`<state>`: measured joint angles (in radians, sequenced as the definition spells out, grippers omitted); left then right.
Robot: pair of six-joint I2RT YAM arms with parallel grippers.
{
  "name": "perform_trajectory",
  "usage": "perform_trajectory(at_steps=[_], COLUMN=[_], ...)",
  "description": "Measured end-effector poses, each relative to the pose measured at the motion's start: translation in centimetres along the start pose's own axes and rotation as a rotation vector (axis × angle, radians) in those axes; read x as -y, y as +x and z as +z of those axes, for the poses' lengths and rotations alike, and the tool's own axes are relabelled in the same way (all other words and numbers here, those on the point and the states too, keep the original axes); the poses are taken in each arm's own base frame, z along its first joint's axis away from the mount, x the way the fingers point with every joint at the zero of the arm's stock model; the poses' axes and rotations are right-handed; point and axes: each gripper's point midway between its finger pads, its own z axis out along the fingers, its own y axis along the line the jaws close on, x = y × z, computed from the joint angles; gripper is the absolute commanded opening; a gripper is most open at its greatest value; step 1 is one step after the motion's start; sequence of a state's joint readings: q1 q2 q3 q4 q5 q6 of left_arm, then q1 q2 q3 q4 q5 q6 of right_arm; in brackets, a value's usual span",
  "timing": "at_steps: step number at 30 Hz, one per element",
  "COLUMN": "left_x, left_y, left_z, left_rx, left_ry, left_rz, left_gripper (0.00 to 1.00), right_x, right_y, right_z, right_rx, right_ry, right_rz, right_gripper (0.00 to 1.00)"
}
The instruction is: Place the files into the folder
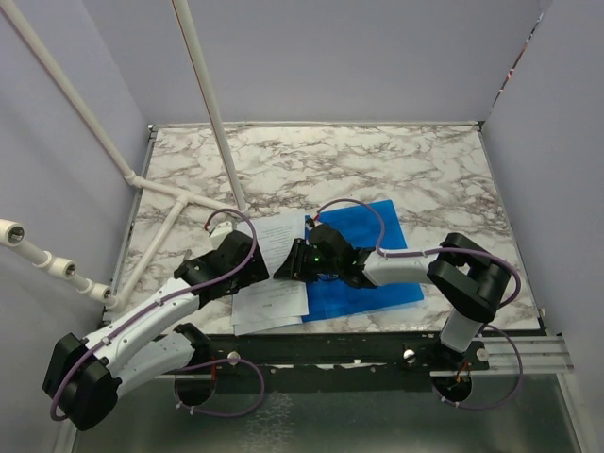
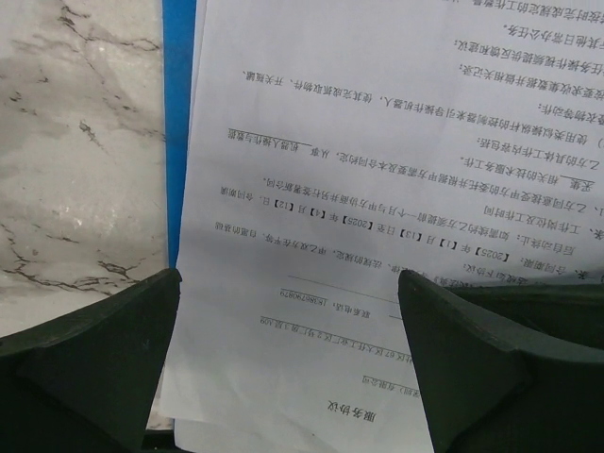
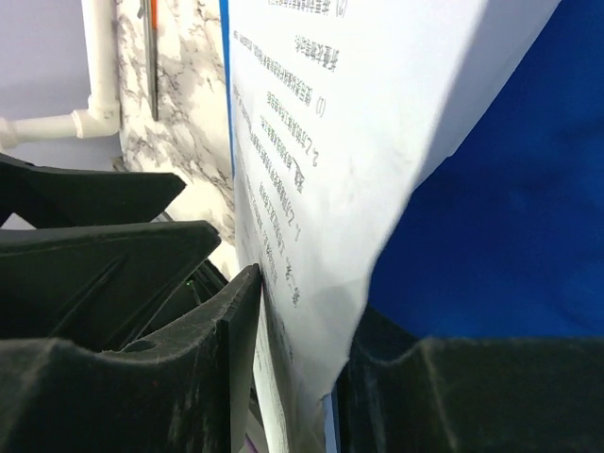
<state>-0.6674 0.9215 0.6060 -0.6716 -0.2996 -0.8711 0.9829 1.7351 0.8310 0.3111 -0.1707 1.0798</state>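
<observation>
The files are white printed sheets lying on the table, with the blue folder under them and showing past their left edge too. My left gripper is above the sheets, open wide, with the files showing between its fingers and a strip of the folder beside them. My right gripper is at the sheets' edge from the folder side. In the right wrist view its jaws stand partly apart. The files' edge hangs loosely between them, against the left finger, with the folder behind.
The marble table has grey walls on three sides. A white pipe frame slants across the back left, its foot close to the sheets. The left arm's black fingers are close beside my right gripper.
</observation>
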Motion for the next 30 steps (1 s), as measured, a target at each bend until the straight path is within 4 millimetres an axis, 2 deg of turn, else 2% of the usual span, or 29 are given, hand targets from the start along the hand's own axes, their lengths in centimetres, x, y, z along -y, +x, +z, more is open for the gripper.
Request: perform_trajectory(at_steps=[5,15,25,30], left_x=[-0.2,-0.5,-0.5,-0.5], left_y=[0.7,1.6,2.1,2.1], left_z=[1.3,2.5,3.1,3.3], left_rx=[0.017,0.041,0.044,0.045], left_ry=[0.021,0.055,0.065,0.070], left_rz=[-0.032,-0.073,-0.080,-0.081], left_gripper=[0.99,0.99,0.97,0.96], right_x=[0.5,1.1,-0.7,-0.2], right_y=[0.0,-0.4,-1.8,-2.1], right_z=[-0.1,-0.9,-1.6,-2.0], right_rx=[0.002,0.024,0.058,0.071], right_ry=[0.024,0.073,0.099,0.143], right_rz=[-0.009,-0.048,-0.116,-0.143], right_gripper=[0.41,0.43,0.47,0.47])
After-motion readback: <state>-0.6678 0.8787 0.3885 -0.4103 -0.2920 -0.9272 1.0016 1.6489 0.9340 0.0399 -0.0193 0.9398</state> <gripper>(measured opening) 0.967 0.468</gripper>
